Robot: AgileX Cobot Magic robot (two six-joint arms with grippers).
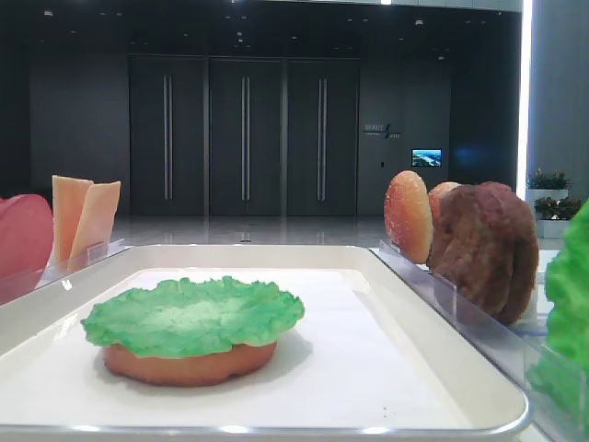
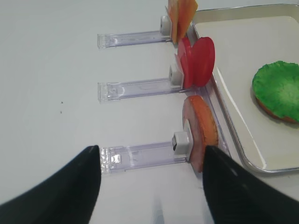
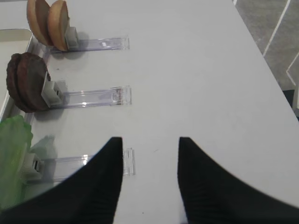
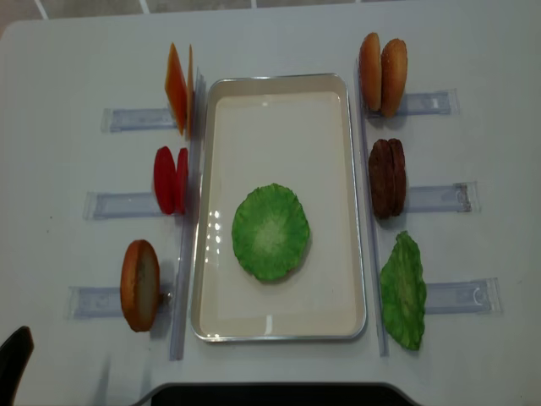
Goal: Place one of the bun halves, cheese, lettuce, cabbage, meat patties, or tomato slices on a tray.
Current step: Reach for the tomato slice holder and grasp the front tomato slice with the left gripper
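On the white tray [image 4: 279, 331] a flat bun half [image 1: 184, 364] lies under a green lettuce leaf [image 4: 270, 231]. Left of the tray, cheese [image 4: 177, 88], tomato slices [image 4: 170, 180] and a bun half [image 4: 139, 285] stand on edge in holders. To its right stand two bun halves [image 4: 382, 74], meat patties [image 4: 387, 178] and another lettuce leaf [image 4: 403, 292]. Cabbage is out of view. My left gripper [image 2: 152, 148] is open and empty, low over the table, with the left bun half [image 2: 204, 132] just ahead of its right finger. My right gripper [image 3: 150, 140] is open and empty beside the lettuce's holder.
Clear plastic holders [image 4: 439, 198] run outward from each stack on the white table. A dark base edge [image 4: 270, 394] lies along the near side. One left finger [image 4: 15, 364] shows at the table's near left corner.
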